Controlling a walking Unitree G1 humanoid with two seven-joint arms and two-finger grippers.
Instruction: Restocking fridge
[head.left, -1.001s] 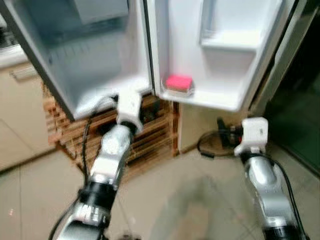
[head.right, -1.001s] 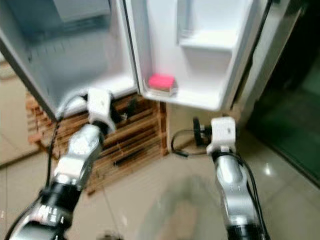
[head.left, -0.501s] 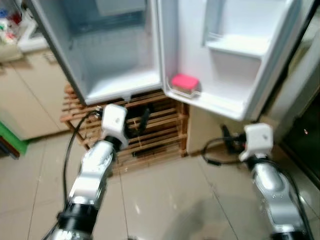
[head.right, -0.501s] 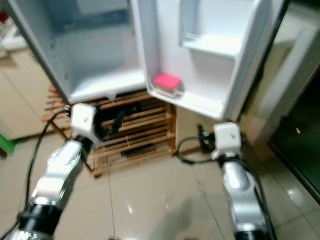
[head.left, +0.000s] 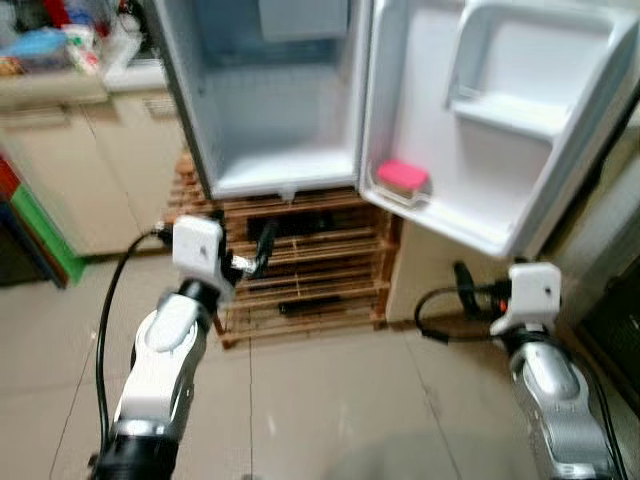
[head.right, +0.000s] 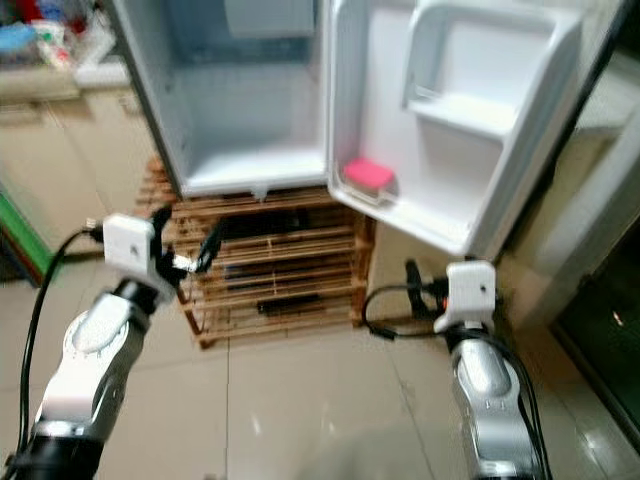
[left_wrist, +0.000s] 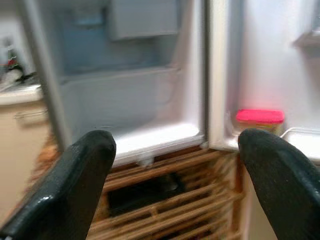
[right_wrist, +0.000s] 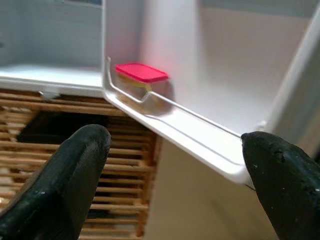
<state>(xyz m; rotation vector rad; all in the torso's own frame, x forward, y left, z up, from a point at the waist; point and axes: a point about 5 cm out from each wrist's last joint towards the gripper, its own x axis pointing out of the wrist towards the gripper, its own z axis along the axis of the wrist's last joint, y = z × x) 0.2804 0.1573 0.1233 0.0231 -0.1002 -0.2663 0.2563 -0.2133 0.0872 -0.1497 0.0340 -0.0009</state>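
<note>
fridge (head.left: 280, 120) cavity bare, door shelf (head.left: 440, 215) roomy beside pink-lidded box (head.left: 402, 177)

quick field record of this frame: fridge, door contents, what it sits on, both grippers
fridge: small white fridge, door open, visible interior bare
door shelf: red-lidded container behind the wire rail of the white open door
support: slatted wooden rack under the fridge
left gripper: open, empty, facing the fridge
right gripper: open, empty, below the door shelf

One fridge (head.left: 270, 110) — one red-lidded container (head.left: 402, 178) — one wooden rack (head.left: 310, 270) — two grippers.
</note>
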